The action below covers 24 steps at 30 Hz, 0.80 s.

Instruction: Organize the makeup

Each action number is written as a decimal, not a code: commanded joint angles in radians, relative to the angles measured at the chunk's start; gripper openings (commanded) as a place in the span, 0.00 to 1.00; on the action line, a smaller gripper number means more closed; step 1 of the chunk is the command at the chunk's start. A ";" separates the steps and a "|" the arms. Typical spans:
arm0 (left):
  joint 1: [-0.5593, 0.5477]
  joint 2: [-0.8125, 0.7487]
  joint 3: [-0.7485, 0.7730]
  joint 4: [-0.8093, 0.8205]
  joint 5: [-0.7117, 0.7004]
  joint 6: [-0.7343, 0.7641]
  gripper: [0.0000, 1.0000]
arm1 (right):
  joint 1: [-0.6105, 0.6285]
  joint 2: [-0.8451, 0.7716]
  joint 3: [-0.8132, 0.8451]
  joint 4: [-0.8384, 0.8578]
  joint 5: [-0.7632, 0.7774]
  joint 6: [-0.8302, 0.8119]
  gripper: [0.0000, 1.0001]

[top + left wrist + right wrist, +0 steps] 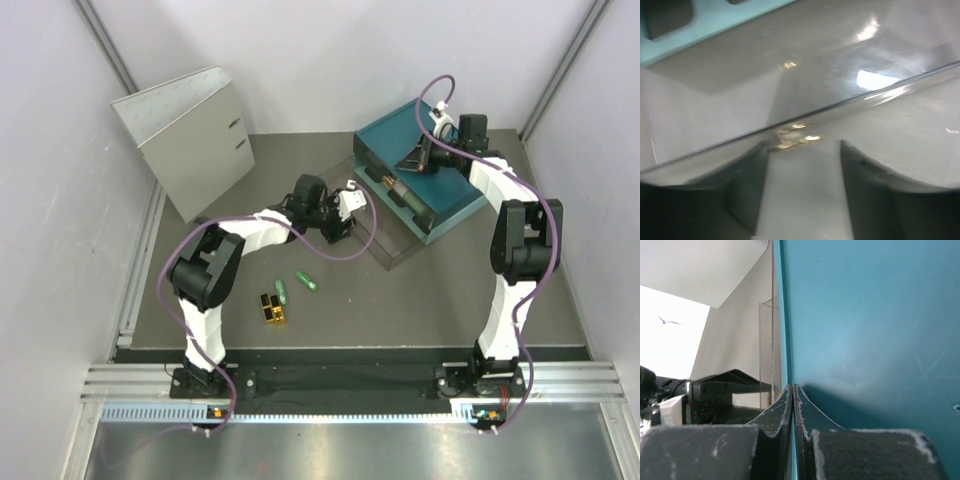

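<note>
**A:** Top external view first: where is the makeup?

**B:** A pair of green finger-sized tubes [307, 281] and a small gold-and-black block [272, 308] lie close together on the dark counter [420, 310]. They are near the left arm [215, 270] and well apart from both boxes. I'd judge none of them is sorted yet.

**A:** And the boxes?

**B:** A clear plastic box [390, 245] sits against the front of the teal drawer box [455, 195]. A green tube with a gold end lies along the teal box's front edge.

**A:** What about the jaws?

**B:** The left jaws stand wide apart and grip nothing. They are right up at the clear box's wall, probably lining up to shift it. The right jaws are shut on nothing, resting on top of the teal box near its front edge. My guess is that they are steadying it or working the drawer, and I cannot tell which.
</note>
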 commanded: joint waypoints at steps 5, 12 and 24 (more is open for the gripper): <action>-0.030 -0.202 -0.088 -0.033 0.007 -0.018 0.99 | -0.009 0.161 -0.082 -0.266 0.300 -0.103 0.00; -0.028 -0.282 -0.077 -0.123 -0.082 -0.003 0.99 | -0.009 0.163 -0.084 -0.266 0.299 -0.105 0.00; 0.004 -0.420 -0.135 -0.252 -0.129 -0.199 0.99 | -0.009 0.157 -0.090 -0.265 0.300 -0.102 0.00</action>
